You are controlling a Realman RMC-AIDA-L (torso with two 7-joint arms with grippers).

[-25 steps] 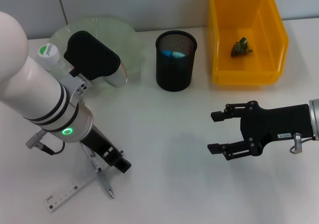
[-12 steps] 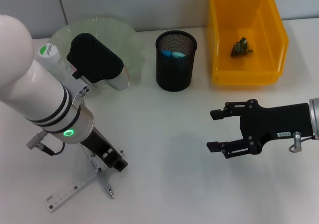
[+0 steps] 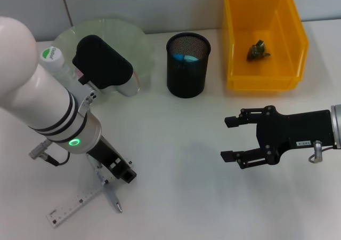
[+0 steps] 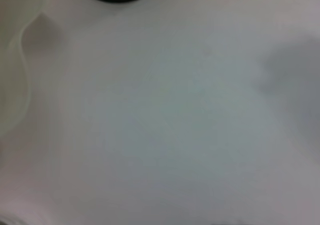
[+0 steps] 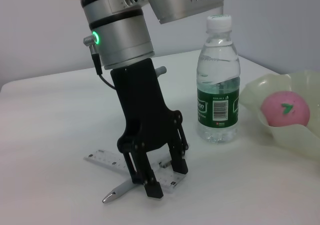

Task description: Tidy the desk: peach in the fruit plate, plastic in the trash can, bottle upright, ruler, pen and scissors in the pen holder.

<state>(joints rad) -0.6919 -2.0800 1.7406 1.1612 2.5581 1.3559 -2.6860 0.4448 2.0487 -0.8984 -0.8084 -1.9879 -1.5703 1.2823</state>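
the left gripper [image 5: 152, 177], at the lower left of the head view, stood with its fingers spread down over the pen [image 5: 120, 191] and ruler [image 5: 107, 160] lying crossed and touching, so closing risked pinching both or skidding the pen, while the right gripper [image 3: 232, 140] waited released at the right.

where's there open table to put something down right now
Bare table lies between the left gripper and the open right gripper, in front of the pen holder. The left side is crowded: ruler, pen, bottle, fruit plate.
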